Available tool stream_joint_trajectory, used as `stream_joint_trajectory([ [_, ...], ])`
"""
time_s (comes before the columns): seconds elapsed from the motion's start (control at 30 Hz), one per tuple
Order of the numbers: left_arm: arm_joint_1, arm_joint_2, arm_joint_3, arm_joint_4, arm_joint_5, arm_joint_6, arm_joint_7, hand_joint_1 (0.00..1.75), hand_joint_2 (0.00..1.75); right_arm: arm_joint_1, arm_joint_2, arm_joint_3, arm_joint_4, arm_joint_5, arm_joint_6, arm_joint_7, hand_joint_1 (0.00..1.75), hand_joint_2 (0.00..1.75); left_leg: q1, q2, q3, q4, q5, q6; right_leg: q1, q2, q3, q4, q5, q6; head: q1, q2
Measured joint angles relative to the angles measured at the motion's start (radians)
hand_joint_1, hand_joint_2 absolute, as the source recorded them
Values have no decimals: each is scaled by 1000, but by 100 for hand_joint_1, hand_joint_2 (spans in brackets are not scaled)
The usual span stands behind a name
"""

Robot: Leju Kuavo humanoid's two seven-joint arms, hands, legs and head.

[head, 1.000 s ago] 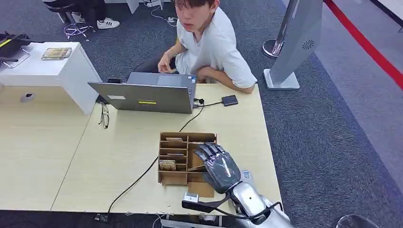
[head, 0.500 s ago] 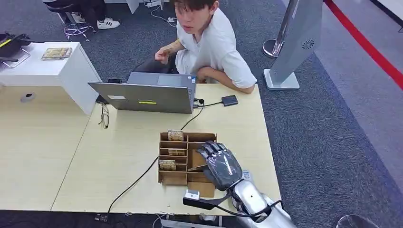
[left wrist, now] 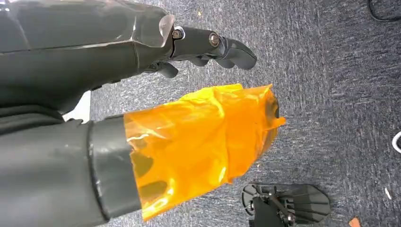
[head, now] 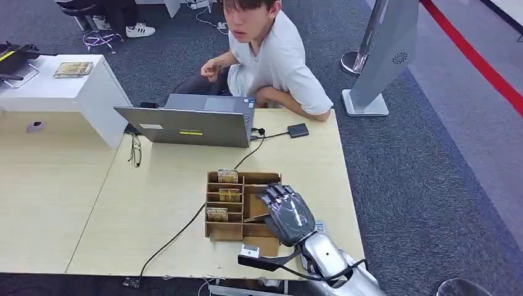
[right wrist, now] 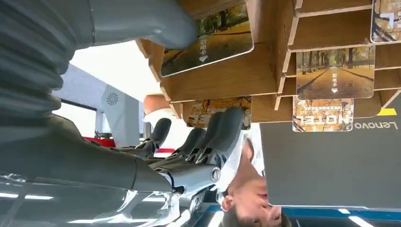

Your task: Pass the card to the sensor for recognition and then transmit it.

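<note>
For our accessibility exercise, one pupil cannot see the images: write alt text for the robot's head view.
The robot's right hand hovers, fingers apart, over the right side of a cardboard card organiser with several cards standing in its slots, on a pale wooden table. Beyond it, a person crouches behind an open laptop.

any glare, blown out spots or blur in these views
Head view: evenly lit and sharp, soft shadows under the laptop. Right wrist view: the background behind the right hand is blown out white, yet the cards in the wooden organizer stay readable. Left wrist view: orange film shows glossy highlights; carpet is crisp.
</note>
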Motion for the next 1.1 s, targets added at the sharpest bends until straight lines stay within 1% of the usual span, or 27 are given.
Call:
stream_joint_trajectory([
  [0.33,0,0,5,0,-3,0,-2,0,0,0,0,-2,-5,0,0,-1,70,175,0,0,0,0,0,0,0,0,0,0,0,0,0,0],
  [0.37,0,0,5,0,-3,0,-2,0,0,0,0,-2,-5,0,0,-1,79,175,0,0,0,0,0,0,0,0,0,0,0,0,0,0],
  [0.43,0,0,5,0,-3,0,-2,0,0,0,0,-2,-5,0,0,-1,82,175,0,0,0,0,0,0,0,0,0,0,0,0,0,0],
  [0.5,0,0,6,0,-3,0,-2,0,0,0,0,-2,-5,0,0,-1,80,175,0,0,0,0,0,0,0,0,0,0,0,0,0,0],
  [0.53,0,0,6,0,-3,0,-2,0,0,0,0,-2,-5,0,0,-1,75,175,0,0,0,0,0,0,0,0,0,0,0,0,0,0],
  [0.6,0,0,8,0,-6,0,-3,0,0,0,0,-3,-6,0,-1,-2,72,175,0,0,0,0,0,0,0,0,0,0,0,0,0,0],
  [0.67,0,0,11,0,-10,0,-3,0,0,0,0,-6,-8,0,-1,-2,63,175,0,0,0,0,0,0,0,0,0,0,0,0,0,0],
  [1.1,0,0,30,0,-17,0,-7,0,0,1,0,-15,-28,0,-3,-6,59,175,0,0,0,0,0,0,0,0,0,0,0,0,0,0],
])
